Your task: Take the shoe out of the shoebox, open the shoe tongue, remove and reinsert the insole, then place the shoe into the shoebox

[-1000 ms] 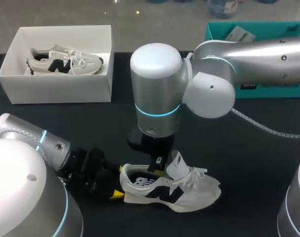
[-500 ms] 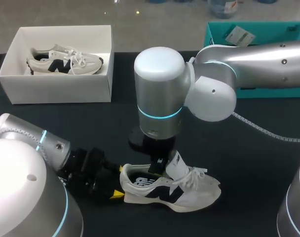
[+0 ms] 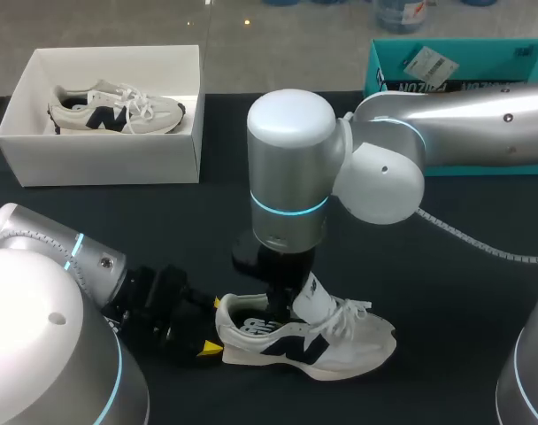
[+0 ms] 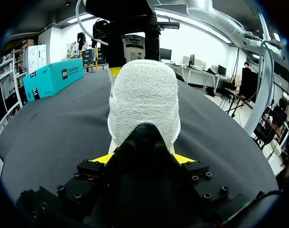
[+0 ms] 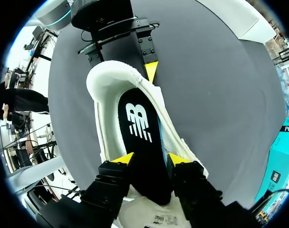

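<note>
On the black tabletop [image 3: 446, 292], the white fabric sneaker [image 3: 340, 341] lies heel toward your left gripper [image 4: 143, 159], which clamps it; your right gripper [image 5: 150, 159], directly above the sneaker, pinches the black insole [image 5: 139, 137].

Rough cloth shoe [image 4: 143, 102], smooth black insole [image 5: 142, 142], matt table [image 4: 54, 128]

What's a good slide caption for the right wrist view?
Right gripper pinching the black insole inside the white sneaker while the left gripper holds its heel.

From the left wrist, the heel of the shoe [image 4: 143, 99] hides its toe and laces.
</note>
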### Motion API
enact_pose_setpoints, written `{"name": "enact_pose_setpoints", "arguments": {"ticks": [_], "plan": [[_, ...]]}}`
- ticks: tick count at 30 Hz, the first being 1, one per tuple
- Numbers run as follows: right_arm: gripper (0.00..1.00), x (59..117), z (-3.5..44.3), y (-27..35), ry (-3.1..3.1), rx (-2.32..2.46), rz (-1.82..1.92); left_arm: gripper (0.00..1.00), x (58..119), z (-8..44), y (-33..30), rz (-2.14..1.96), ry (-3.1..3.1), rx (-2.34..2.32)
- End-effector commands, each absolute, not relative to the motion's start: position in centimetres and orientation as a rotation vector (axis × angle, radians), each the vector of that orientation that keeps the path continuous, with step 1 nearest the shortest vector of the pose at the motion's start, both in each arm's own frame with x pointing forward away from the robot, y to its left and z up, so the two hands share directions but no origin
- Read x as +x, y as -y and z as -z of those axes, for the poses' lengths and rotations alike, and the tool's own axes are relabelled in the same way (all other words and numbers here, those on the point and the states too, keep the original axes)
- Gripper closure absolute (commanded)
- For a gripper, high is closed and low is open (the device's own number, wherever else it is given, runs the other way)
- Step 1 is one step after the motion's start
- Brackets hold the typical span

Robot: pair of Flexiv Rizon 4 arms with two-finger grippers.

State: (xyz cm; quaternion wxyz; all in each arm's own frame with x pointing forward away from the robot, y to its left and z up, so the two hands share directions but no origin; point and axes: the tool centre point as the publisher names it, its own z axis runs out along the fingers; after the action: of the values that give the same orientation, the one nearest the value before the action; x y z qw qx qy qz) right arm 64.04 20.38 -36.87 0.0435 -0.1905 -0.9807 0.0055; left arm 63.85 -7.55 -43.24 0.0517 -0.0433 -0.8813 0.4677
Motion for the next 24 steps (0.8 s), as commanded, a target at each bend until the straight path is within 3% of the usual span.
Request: {"name": "enact_pose_setpoints", "arguments": {"ticks": [1,6,12,14,16,24], "plan": [[0.56,63.9,39.1,-20.8,2.975,-0.579,-0.002,1.0,63.7,43.6,7.8,-1.418,2.685,-0.131],[0.55,63.4,41.2,-21.5,2.935,-0.551,-0.004,1.0,63.7,43.6,7.8,-1.418,2.685,-0.131],[0.45,62.4,43.0,-22.1,2.897,-0.537,0.029,1.0,63.7,43.6,7.8,-1.418,2.685,-0.131],[0.6,62.3,43.0,-22.1,2.894,-0.526,0.026,1.0,63.7,43.6,7.8,-1.418,2.685,-0.131],[1.0,62.2,42.8,-22.0,2.894,-0.511,0.035,1.0,63.7,43.6,7.8,-1.418,2.685,-0.131],[1.0,62.6,41.8,-21.5,2.893,-0.483,0.032,1.0,63.7,43.6,7.8,-1.418,2.685,-0.131]]}}
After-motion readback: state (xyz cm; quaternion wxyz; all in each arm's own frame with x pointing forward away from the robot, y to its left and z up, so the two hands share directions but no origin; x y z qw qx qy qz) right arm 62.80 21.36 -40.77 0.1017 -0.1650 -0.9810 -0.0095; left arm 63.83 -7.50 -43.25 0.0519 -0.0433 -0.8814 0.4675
